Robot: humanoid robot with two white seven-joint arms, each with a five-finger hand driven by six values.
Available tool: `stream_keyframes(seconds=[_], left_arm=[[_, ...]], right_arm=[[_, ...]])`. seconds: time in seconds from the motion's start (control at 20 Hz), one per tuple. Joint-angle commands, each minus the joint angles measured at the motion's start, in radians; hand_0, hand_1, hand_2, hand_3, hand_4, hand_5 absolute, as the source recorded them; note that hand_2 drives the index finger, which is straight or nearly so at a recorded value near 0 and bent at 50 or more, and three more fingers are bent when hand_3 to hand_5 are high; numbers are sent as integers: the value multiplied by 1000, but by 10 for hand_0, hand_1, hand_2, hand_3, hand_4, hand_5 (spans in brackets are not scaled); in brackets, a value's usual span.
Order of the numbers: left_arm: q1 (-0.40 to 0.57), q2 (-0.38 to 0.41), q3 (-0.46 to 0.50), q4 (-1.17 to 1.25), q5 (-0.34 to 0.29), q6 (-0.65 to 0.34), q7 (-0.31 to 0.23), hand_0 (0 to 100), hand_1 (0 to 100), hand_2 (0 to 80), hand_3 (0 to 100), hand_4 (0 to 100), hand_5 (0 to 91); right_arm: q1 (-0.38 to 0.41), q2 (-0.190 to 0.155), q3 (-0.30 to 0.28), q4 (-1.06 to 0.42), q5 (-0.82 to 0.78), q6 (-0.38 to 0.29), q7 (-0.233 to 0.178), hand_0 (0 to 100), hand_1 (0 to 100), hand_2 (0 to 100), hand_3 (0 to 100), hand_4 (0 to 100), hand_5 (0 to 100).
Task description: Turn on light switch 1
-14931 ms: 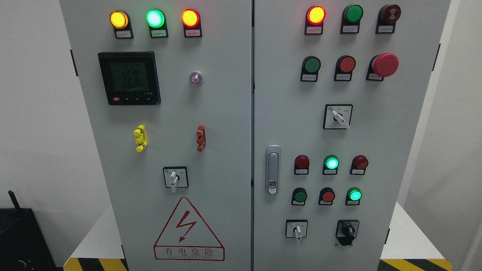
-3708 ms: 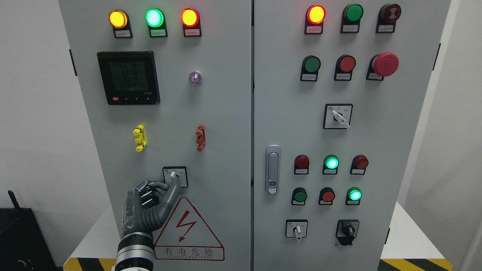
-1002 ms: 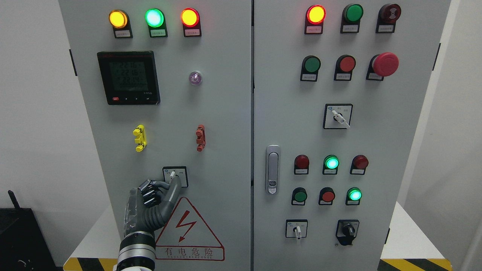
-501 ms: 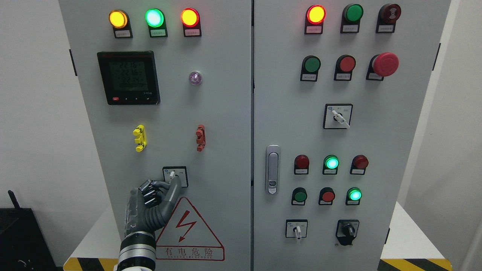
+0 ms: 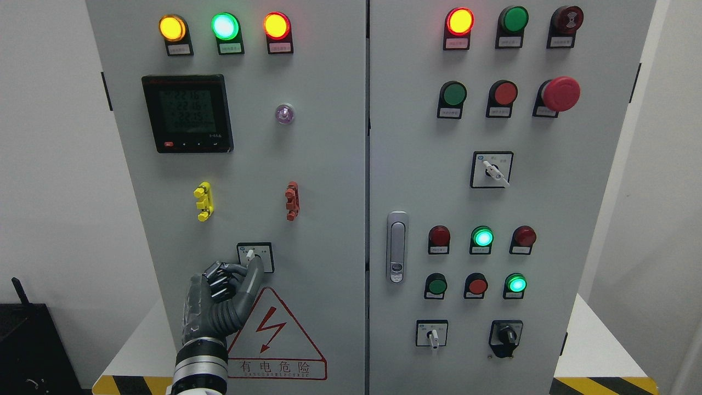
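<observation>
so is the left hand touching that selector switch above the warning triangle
Touching. The head view shows the left hand with a raised finger against the white lever of the selector switch; no gap shows between them.

small white-levered rotary light switch in a black-framed white square plate (image 5: pixel 254 255) | low on grey left cabinet door | lever tilted up-left | touching the left hand (image 5: pixel 222 293) fingertip

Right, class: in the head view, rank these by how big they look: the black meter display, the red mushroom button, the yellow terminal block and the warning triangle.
1. Warning triangle, partly covered by the left hand
2. Black meter display
3. Red mushroom button
4. Yellow terminal block
</observation>
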Motion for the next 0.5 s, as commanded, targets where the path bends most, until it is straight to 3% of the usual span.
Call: stream_keyframes(seconds=[0.0,0.45], left_arm=[[1,0,0,1,1,-1,1,466,581,592,981,978,884],[1,2,-2,1,3,-2,0,525,556,587,982,980,884]], right_arm=[[0,0,0,0,-25,1,1,0,0,0,0,0,0],[0,0,0,0,-25,1,1,0,0,0,0,0,0]])
